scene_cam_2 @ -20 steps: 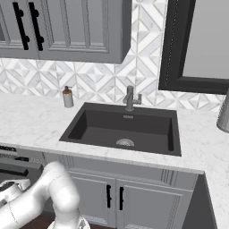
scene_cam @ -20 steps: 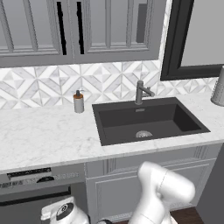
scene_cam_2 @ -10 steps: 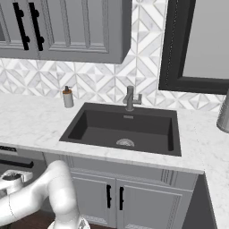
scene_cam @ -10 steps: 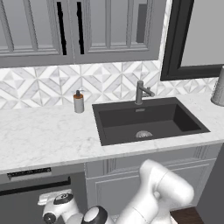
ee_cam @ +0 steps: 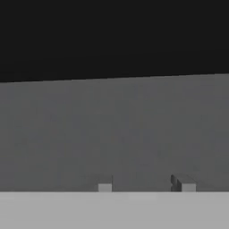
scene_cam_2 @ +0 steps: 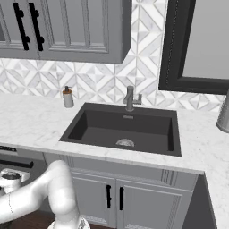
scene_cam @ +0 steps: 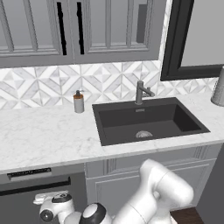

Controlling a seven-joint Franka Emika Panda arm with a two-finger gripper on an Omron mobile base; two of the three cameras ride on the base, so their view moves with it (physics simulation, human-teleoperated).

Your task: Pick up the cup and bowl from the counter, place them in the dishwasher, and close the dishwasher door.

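Since half a second before, the dishwasher door point(scene_cam: 39, 197) had swung upright under the counter point(scene_cam: 48, 140).
Left base view: the pincer's hand pressed low against the door's face. Hand view: the pincer point(ee_cam: 145, 187) sat against that dark panel, tips apart, gripping nothing.

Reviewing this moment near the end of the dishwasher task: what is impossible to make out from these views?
- Inside the dishwasher: the shut-looking dishwasher door hides its racks, so the cup and bowl cannot be confirmed.
- Door's lower part: cut off by the left base view's bottom edge, partly behind the arm.
- Gripper: hand view, tips barely clear the bottom; open or shut unclear.
- Right base view: door cut off at the left edge.
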